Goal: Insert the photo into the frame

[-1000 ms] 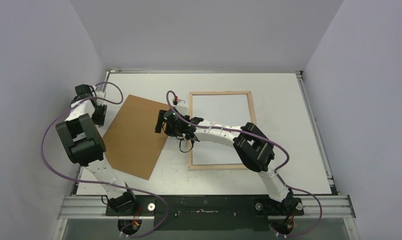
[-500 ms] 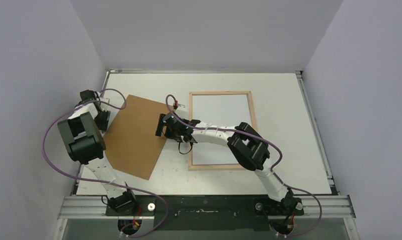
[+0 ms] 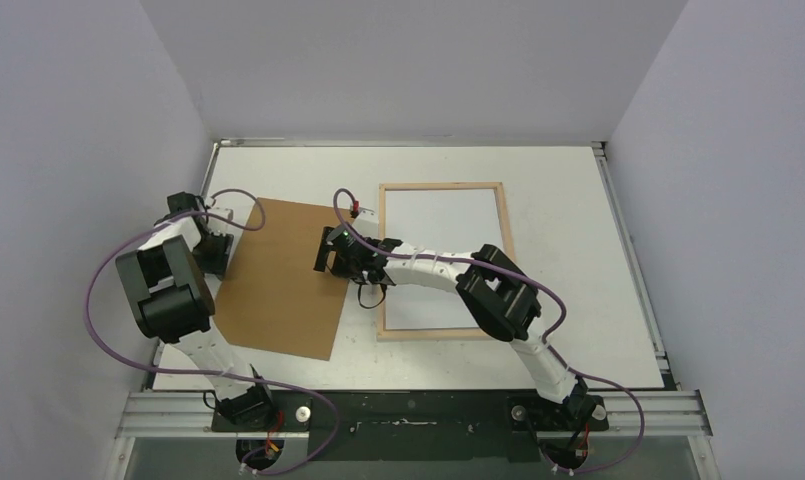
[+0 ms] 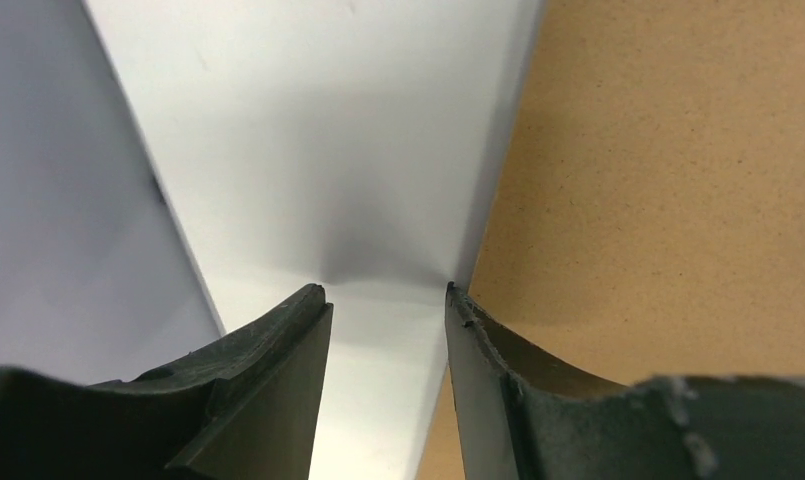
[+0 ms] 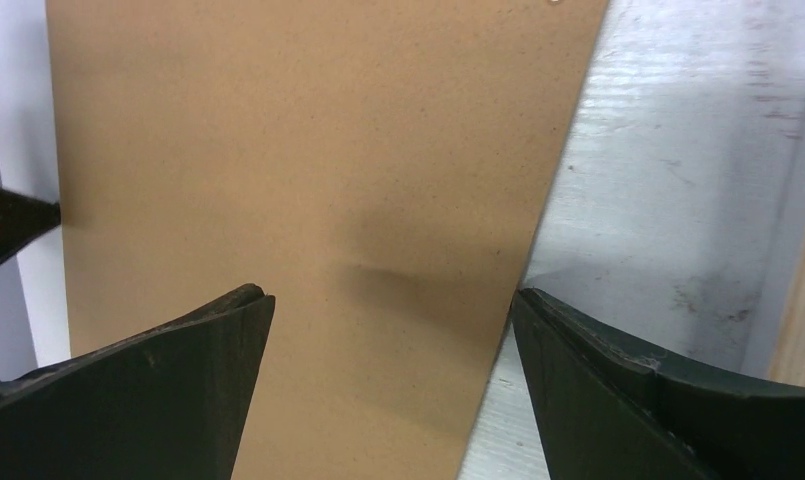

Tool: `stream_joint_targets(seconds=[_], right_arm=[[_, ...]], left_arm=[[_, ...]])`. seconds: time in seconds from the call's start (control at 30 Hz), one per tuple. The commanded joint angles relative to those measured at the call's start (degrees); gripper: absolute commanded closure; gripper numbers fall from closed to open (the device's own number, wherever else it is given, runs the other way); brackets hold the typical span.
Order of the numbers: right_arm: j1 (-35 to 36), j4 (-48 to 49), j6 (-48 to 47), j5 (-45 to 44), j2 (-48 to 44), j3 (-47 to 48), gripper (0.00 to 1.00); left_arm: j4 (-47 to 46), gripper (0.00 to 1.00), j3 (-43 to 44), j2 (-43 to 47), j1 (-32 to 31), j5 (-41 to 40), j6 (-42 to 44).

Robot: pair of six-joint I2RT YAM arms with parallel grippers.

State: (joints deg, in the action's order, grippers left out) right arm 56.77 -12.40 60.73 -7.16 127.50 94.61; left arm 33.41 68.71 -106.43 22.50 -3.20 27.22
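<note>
Photo (image 3: 443, 255) lies white back up inside the frame (image 3: 442, 185), filling the opening. Both flat on the tabletop (image 3: 578, 250), right of centre in the top view. No end effector touches either one.

Right end effector (image 3: 326, 252) is at 9 o'clock of the frame, just outside its left rail, arm reaching across the frame's middle and lower right part. Jaws wide apart, nothing held. In the wrist view they straddle the right edge of the brown backing panel (image 3: 278, 285): one finger (image 5: 178, 380) over the board, the other over bare tabletop, with a sliver of frame wood at the far right.

Left end effector (image 3: 218, 252) is further out at 9 o'clock, well apart from the photo, at the panel's left edge. Jaws about half apart, nothing between them but white tabletop. One fingertip (image 4: 468, 330) sits right at the panel's edge; cannot tell if it touches.
</note>
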Motion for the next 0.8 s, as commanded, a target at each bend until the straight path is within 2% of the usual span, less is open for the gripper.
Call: stream_joint_targets(seconds=[0.0,0.2,0.33,0.47,0.63,0.77], right_arm=[[0.5,-2.5,0.8,-1.8,-1.6,0.0,0.06],[0.5,-3.0,1.6,-1.5,-3.2,-1.9,0.07],[0.2,2.1,2.3,2.2,-4.1,-3.6,0.07],[-0.3,5.3,2.2,5.5,-5.2,-2.7,0.07],[-0.8,9.7,3.4,6.5,-9.0,-5.0,0.07],[-1.2,11.2,3.4,6.7,-11.5,-6.5,0.07]], left_arm=[[6.5,0.56,-4.0,3.0,-0.8,6.1,-0.7],[6.2,0.57,-4.7,2.8,-0.9,5.9,-0.9],[5.4,0.58,-4.9,2.3,-1.4,6.4,-1.7],[4.5,0.59,-4.2,2.0,-3.7,6.6,-4.0],[4.9,0.60,-1.7,1.1,-9.5,5.8,-7.9],[4.7,0.60,-1.9,0.3,-11.3,5.6,-8.9]])
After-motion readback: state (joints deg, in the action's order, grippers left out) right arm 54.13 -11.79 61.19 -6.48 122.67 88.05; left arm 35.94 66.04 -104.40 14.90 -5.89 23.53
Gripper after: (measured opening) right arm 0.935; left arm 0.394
